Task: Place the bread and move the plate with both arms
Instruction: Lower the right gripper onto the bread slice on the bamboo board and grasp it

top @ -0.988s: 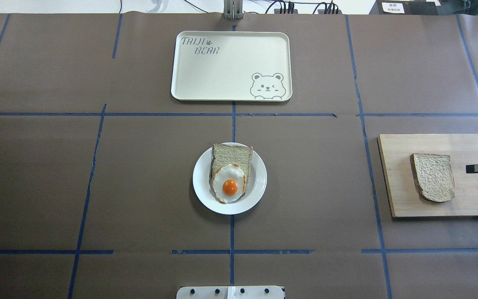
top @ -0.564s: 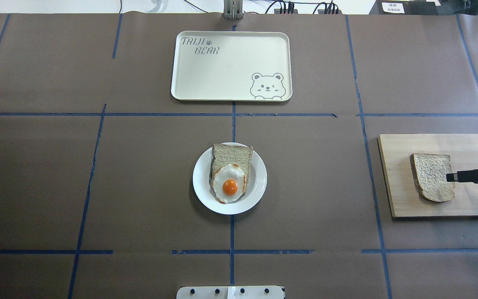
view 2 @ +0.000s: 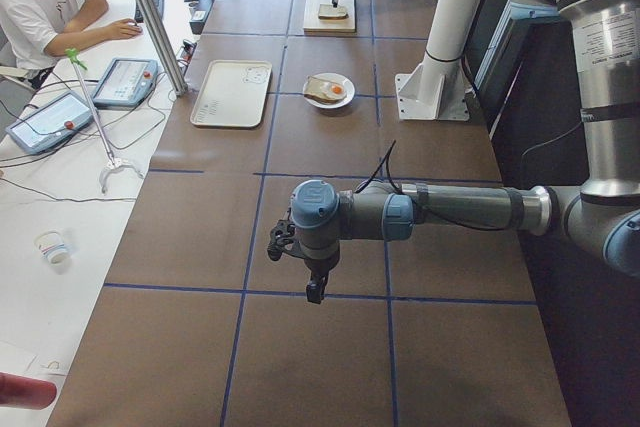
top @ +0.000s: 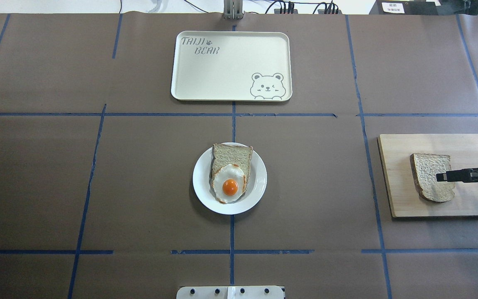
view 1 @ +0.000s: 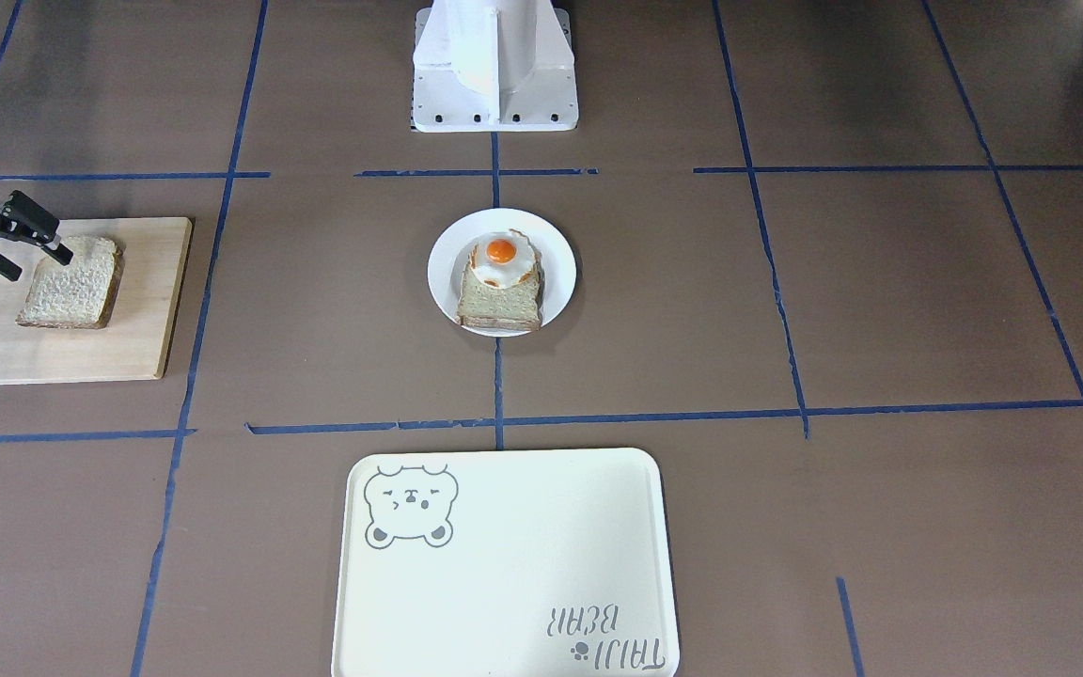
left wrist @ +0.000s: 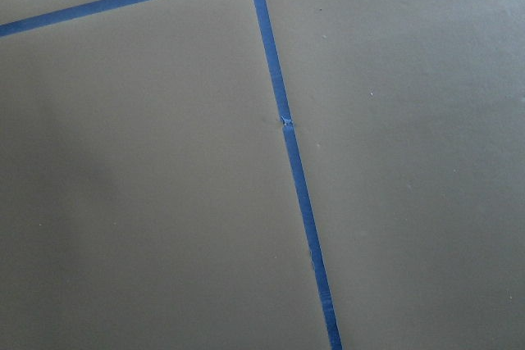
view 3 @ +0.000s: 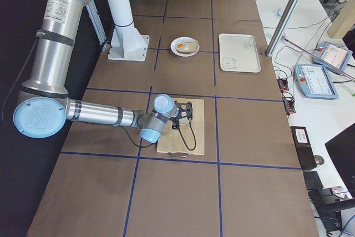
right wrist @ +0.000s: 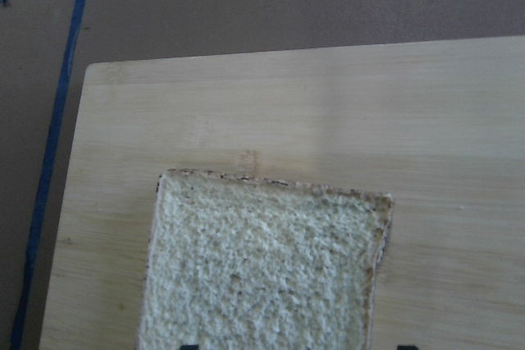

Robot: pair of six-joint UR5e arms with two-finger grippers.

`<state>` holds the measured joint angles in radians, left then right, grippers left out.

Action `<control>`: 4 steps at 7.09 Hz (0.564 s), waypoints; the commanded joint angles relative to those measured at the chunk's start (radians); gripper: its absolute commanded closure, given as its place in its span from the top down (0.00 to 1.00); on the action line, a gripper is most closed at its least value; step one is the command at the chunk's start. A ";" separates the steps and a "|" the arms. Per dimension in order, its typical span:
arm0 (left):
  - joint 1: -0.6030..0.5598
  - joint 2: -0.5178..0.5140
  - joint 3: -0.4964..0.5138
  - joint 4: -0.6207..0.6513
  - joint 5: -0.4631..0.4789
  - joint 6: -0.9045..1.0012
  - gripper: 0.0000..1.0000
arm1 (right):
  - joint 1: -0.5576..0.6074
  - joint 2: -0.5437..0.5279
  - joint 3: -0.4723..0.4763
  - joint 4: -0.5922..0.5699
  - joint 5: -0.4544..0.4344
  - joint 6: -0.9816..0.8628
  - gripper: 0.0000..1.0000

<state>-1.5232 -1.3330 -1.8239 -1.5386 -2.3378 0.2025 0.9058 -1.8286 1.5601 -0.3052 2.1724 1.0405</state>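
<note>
Now that the right gripper has advanced from the wooden board's edge over the bread, fingers apparently spread wide, grasping comes next.

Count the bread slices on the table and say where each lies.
2. The plain slice lies on the wooden board, below the right end effector; the egg-topped slice sits on the white plate. No others show.
</note>
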 commanded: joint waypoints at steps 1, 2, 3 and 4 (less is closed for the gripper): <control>0.000 0.000 0.000 0.000 0.000 0.000 1.00 | -0.001 0.000 -0.003 0.000 0.001 0.001 0.66; 0.001 0.000 0.000 0.000 0.000 0.000 1.00 | -0.001 0.002 -0.012 0.002 0.001 0.000 0.67; 0.002 0.000 0.000 0.000 0.000 0.000 1.00 | -0.001 0.002 -0.012 0.002 0.001 0.000 0.68; 0.002 0.000 0.000 0.000 0.000 0.000 1.00 | -0.001 0.002 -0.012 0.002 0.001 0.000 0.67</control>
<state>-1.5220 -1.3330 -1.8239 -1.5386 -2.3378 0.2025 0.9051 -1.8271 1.5488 -0.3039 2.1736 1.0402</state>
